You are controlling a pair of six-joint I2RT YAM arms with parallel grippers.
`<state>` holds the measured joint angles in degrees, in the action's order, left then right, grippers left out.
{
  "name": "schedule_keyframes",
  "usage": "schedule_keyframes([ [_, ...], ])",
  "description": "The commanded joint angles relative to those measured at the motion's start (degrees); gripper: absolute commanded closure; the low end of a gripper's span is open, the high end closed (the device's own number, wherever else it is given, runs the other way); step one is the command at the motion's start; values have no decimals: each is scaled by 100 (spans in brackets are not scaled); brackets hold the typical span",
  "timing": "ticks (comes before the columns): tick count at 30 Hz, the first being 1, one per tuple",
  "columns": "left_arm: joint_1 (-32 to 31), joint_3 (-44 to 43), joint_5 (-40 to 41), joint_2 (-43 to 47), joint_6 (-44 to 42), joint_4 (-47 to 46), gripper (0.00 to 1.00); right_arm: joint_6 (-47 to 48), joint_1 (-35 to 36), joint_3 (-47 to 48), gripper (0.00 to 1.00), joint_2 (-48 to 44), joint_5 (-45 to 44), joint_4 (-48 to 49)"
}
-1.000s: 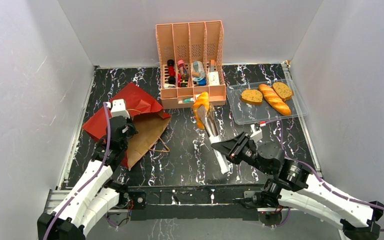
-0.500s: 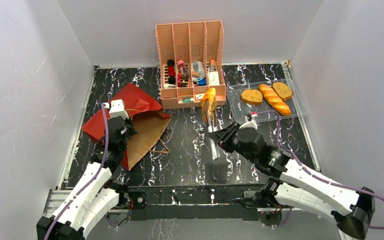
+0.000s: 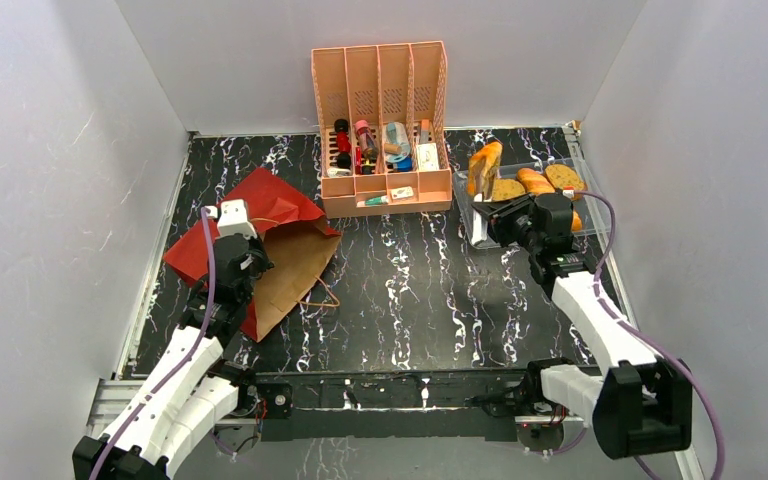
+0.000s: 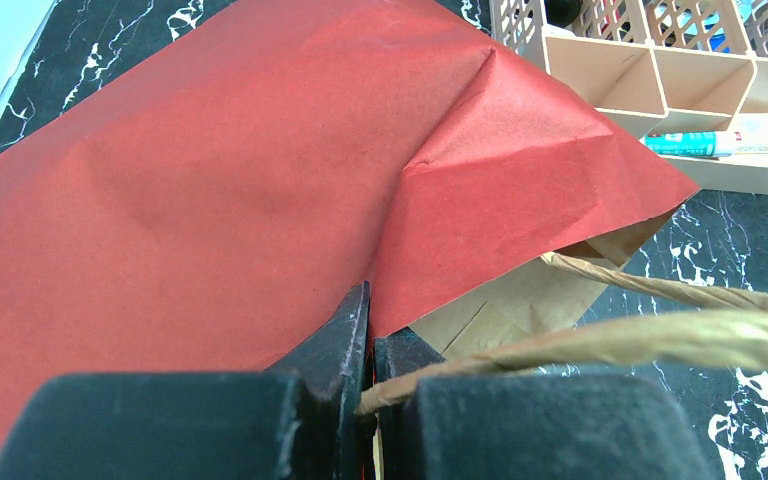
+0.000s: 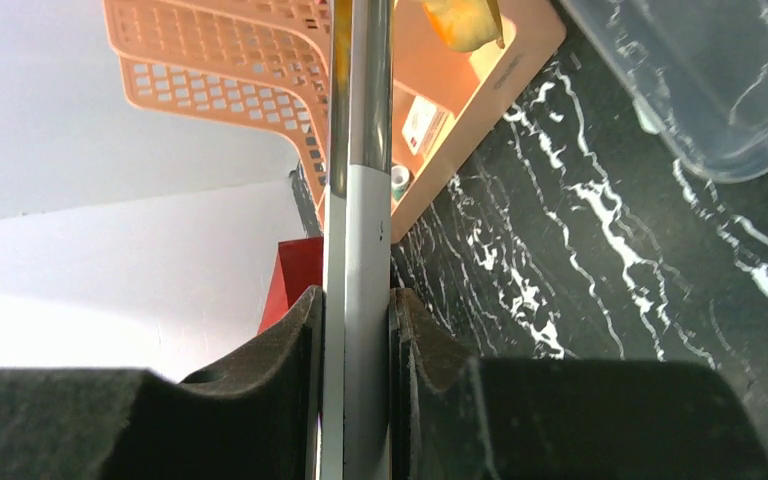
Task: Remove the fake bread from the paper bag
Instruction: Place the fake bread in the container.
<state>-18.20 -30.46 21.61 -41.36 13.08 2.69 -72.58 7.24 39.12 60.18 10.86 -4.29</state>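
The paper bag, red with a brown kraft mouth, lies flat on the left of the table. It fills the left wrist view. My left gripper is shut on the bag's edge, with a twisted paper handle caught beside the jaws. My right gripper is shut on grey metal tongs. The tongs hold an orange croissant above the left end of the clear tray. A golden baguette and two brown slices lie in the tray.
A pink slotted organizer with small bottles and boxes stands at the back centre, just left of the tray. The tray's corner shows in the right wrist view. White walls close in the left, back and right sides.
My right arm has swung from the table's middle to the back right, carrying the tongs and croissant over the tray. The left arm and the bag have not moved.
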Motion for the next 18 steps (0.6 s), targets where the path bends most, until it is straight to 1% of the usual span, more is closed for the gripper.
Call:
schedule_keyframes([
  [1, -10, -182, -8, 100, 6, -18, 100, 8, -422, -97, 100, 405, 888, 1192],
  [9, -10, -179, -40, 41, 1, -50, 100, 139, -879, -373, 100, 954, 1567, 1572],
  [13, -10, -188, -46, 27, 4, -43, 100, 183, -994, -555, 99, 1170, 1781, 1715],
  [15, -9, -189, -47, 31, -6, -41, 100, 200, -1059, -633, 93, 1237, 1854, 1743],
  [18, -10, -180, -58, 26, -6, -49, 100, 205, -1158, -765, 79, 1286, 1964, 1815],
])
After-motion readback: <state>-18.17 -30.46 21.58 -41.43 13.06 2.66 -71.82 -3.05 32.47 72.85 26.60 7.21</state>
